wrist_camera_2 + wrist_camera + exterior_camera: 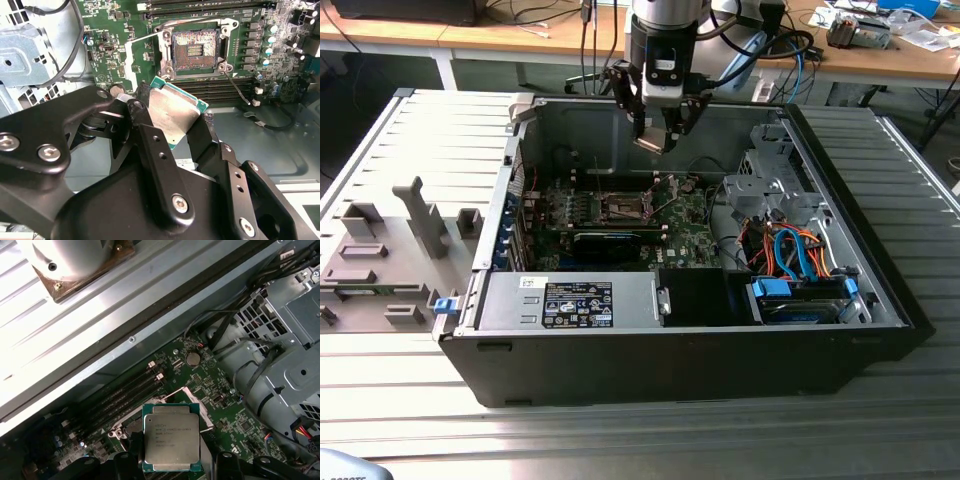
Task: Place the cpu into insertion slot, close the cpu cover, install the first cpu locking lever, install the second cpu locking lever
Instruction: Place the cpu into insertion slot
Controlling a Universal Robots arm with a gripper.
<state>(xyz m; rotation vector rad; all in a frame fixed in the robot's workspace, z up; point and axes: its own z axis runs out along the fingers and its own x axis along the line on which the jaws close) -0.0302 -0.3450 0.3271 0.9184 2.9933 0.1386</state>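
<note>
My gripper [655, 138] hangs inside the open computer case, above the green motherboard [670, 228], and is shut on the cpu [172, 112]. The cpu is a flat square chip with a silvery top, held by its edges between the black fingers [150, 145], and it also faces the first wrist view [171, 438]. The insertion slot [195, 49] is a dark square socket with a shiny metal rim. It lies open and bare on the board [623, 207], below and apart from the chip. A thin locking lever [236, 87] sticks out from the socket's corner. The cpu cover cannot be told apart.
The case's metal walls [570, 120] surround the board. A grey drive cage [770, 185] with orange and blue cables [790, 250] stands at the exterior view's right. The power supply [575, 300] sits at the front. Grey fixtures [420, 215] stand on the table at the left.
</note>
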